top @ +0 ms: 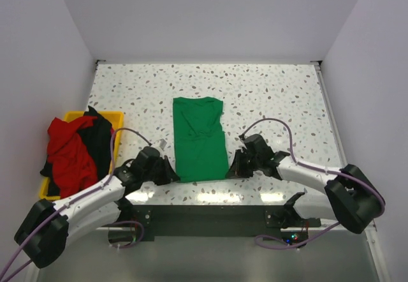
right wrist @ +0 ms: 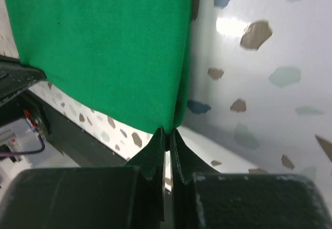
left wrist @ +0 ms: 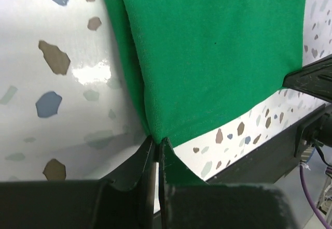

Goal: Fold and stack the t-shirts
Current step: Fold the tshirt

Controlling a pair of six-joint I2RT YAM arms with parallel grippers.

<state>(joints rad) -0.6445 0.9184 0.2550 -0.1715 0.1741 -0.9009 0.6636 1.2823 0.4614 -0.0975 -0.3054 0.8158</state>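
A bright green t-shirt [top: 199, 138] lies folded into a long strip in the middle of the speckled table [top: 268, 97], its hem toward the arms. My left gripper [top: 171, 172] is shut on the near-left corner of the green t-shirt [left wrist: 207, 53], the fingertips [left wrist: 167, 147] pinching the hem. At the near-right corner my right gripper [top: 233, 167] is shut on the same green t-shirt [right wrist: 104, 47], fingertips [right wrist: 157, 137] closed on the fabric. Red and black t-shirts [top: 73, 148] lie heaped at the left.
The heap rests in and over a yellow bin [top: 115, 117] at the table's left side. A dark mounting rail [top: 204, 215] runs along the near edge between the arm bases. White walls close in the table on three sides.
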